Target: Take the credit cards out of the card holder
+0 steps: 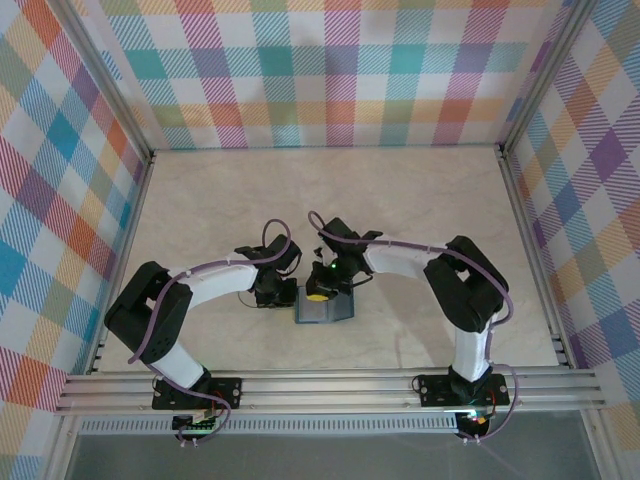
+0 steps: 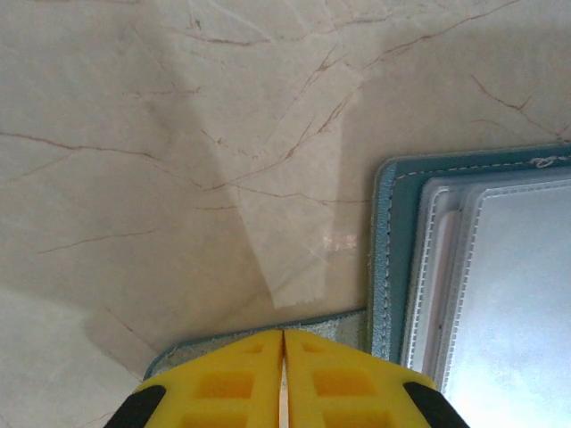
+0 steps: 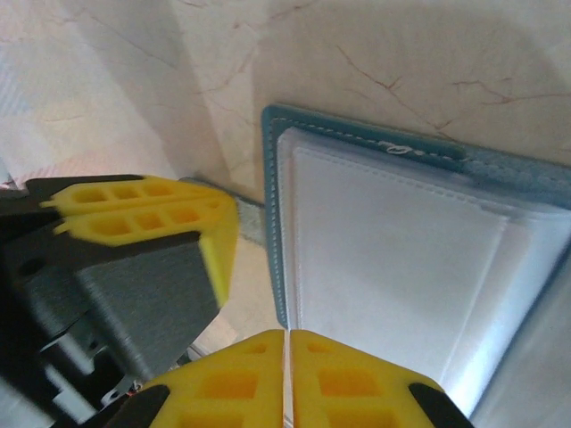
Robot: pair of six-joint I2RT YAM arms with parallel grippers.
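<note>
Left wrist: left gripper [image 2: 283,337] is sitting nearest the lens, yellow ribbed fingers pressing together over a fuzzy grey flap of the card holder [image 2: 385,259], probably steadying it; a true pinch is unclear.

Right wrist: right gripper [image 3: 287,337] is showing fingers meeting, nothing visibly between them, at the near edge of the clear plastic sleeves, which are lying pale and smooth inside the stitched teal cover.

Top: the holder is lying open between both grippers on the marbled table [image 1: 420,200].

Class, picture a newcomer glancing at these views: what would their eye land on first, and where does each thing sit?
Bright plaid walls ring the pale table. At its near middle, the left arm and right arm meet over the open teal card holder. Up close, the yellow-fingered left gripper and right gripper are both shut right by it.
</note>
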